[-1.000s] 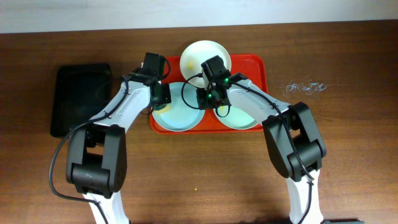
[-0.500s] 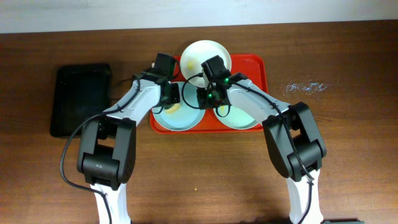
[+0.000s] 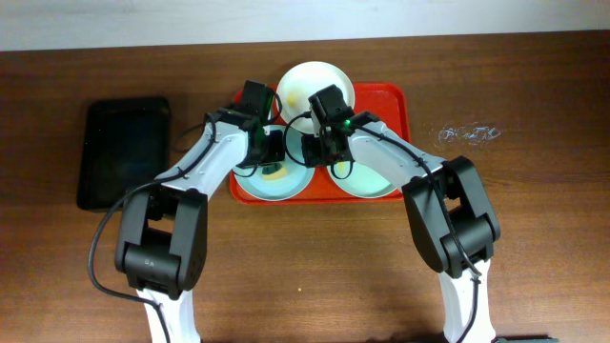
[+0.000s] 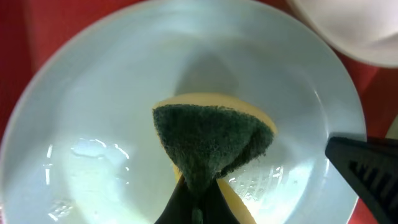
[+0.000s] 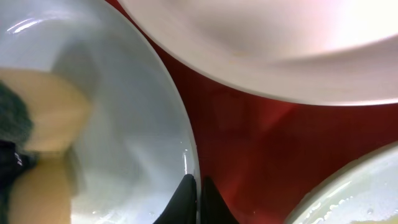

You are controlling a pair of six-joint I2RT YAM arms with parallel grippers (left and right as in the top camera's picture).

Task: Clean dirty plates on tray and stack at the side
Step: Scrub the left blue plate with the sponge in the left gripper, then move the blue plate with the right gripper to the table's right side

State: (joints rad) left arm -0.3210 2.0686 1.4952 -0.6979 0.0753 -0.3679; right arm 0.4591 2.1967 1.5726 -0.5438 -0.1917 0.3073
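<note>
Three plates lie on the red-orange tray [image 3: 396, 110]: a white one [image 3: 303, 84] at the back, a mint-green one [image 3: 262, 183] at front left, another mint-green one [image 3: 367, 186] at front right. My left gripper [image 4: 198, 205] is shut on a yellow sponge with a green scrub face [image 4: 211, 140], pressed on the left mint plate [image 4: 93, 112]. My right gripper [image 5: 198, 196] is shut on the rim of that same plate [image 5: 124, 93]. The white plate [image 5: 280, 43] shows above it, and the other mint plate [image 5: 354, 193] at lower right.
A smaller black tray [image 3: 124, 152] lies on the brown table to the left of the red tray. A small tangle of pale marks [image 3: 467, 133] sits on the table to the right. The arms reach in over the left and right sides of the red tray.
My left gripper has moved right, from the tray's left edge onto the left mint plate, bringing the sponge over its middle. The right gripper has stayed on the plate's rim.
</note>
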